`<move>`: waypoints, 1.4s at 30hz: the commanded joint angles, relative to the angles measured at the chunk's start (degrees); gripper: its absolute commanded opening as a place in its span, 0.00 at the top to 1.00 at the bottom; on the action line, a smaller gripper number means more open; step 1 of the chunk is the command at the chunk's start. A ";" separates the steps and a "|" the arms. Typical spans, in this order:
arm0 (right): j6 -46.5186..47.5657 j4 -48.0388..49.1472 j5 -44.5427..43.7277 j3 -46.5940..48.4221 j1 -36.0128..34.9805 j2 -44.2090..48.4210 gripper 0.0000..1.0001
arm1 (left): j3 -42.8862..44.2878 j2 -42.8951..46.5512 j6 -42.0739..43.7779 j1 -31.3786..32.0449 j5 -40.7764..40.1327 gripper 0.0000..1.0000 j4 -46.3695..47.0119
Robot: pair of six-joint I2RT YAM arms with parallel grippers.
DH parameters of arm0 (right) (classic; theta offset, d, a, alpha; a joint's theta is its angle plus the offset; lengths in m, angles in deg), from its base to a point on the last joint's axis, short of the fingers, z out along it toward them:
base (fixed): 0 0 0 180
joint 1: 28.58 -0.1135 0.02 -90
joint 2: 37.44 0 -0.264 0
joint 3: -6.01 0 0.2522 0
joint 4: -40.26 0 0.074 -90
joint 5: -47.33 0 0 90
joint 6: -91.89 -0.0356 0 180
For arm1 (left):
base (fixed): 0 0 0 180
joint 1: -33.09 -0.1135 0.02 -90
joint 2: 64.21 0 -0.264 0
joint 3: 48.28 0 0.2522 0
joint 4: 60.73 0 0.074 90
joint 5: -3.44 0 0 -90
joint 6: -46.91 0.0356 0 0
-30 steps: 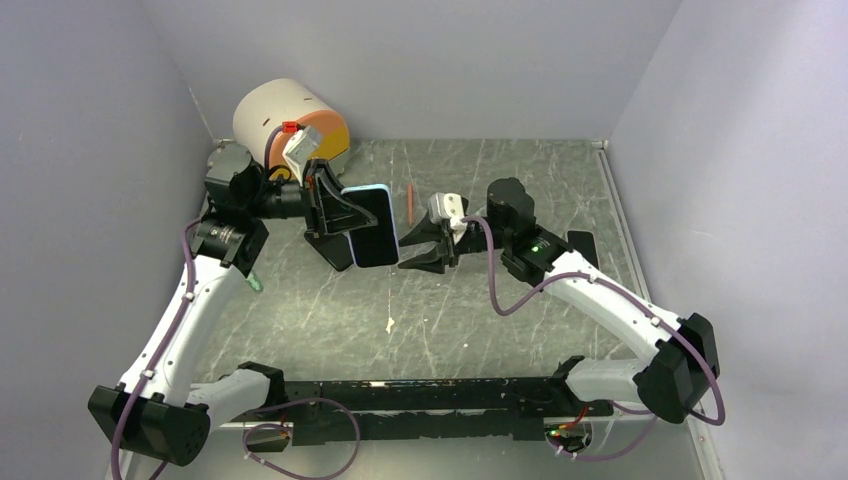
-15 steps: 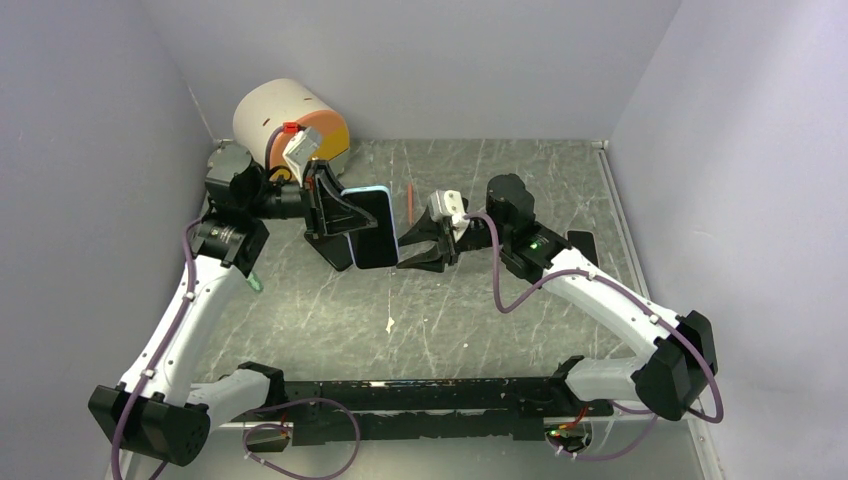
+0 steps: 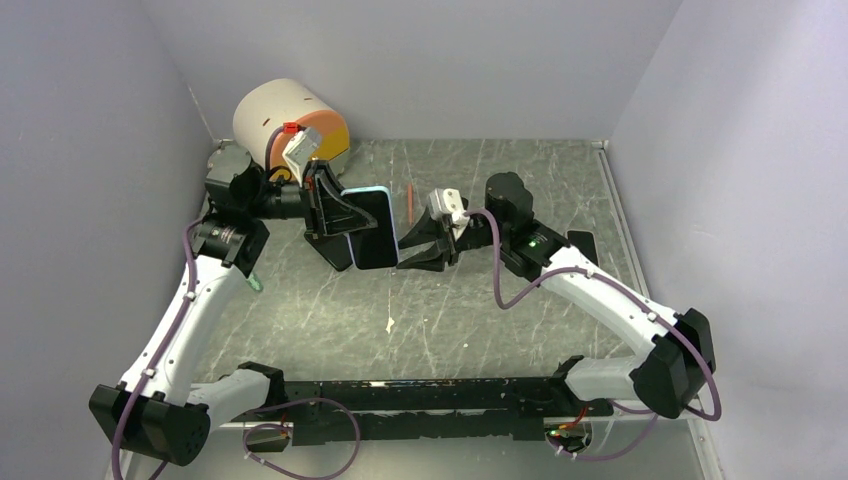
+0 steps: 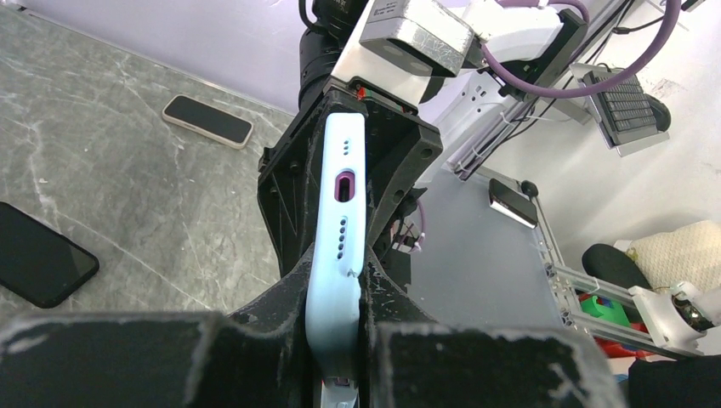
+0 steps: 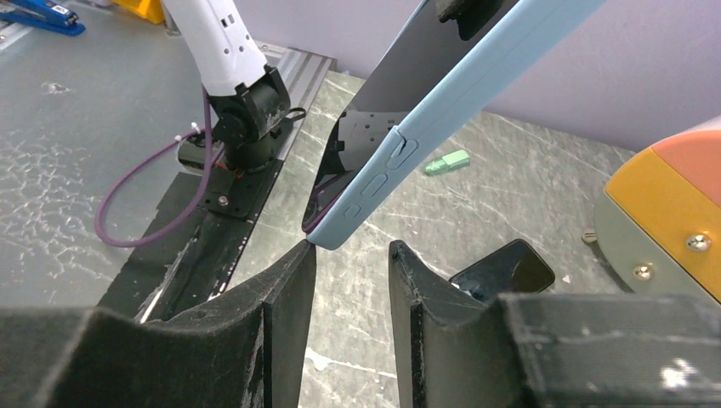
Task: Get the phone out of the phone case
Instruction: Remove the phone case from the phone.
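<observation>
Marbled grey surface lies under both arms. Above its middle the right pincer stands parted by a narrow gap, with a lower corner of the light-blue phone case right at one fingertip, contact unclear. The left pincer is clamped on that case, holding it raised and tilted with the dark-screened phone seated inside. Beneath lies a bare black phone; farther back are a thin red pencil and a cream cylinder with an orange face.
</observation>
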 commanded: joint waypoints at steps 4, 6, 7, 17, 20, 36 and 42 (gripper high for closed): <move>0.16 1.99 2.93 4.07 -0.19 -0.55 0.59 | 1.02 0.90 1.19 0.08 0.50 0.97 0.87; 0.81 0.53 3.41 4.72 -0.18 -0.94 0.59 | 1.35 0.70 1.30 0.07 0.51 0.97 0.72; 1.09 0.02 3.70 5.03 -0.19 -1.05 0.59 | 1.39 0.67 1.10 0.09 0.58 0.97 0.96; 2.29 -2.31 5.14 6.50 -0.19 -2.06 0.60 | 1.60 0.32 1.20 0.03 0.40 0.97 0.90; 2.56 -2.70 5.63 6.91 -0.17 -2.31 0.60 | 1.79 0.14 1.45 0.13 0.51 0.98 0.51; 5.98 -7.60 7.02 8.74 -0.20 -3.14 0.56 | 2.29 -0.47 2.09 0.06 0.07 0.97 0.36; 7.58 -9.31 7.15 9.05 -0.19 -3.27 0.57 | 3.02 -0.30 3.46 0.06 0.22 0.98 -2.03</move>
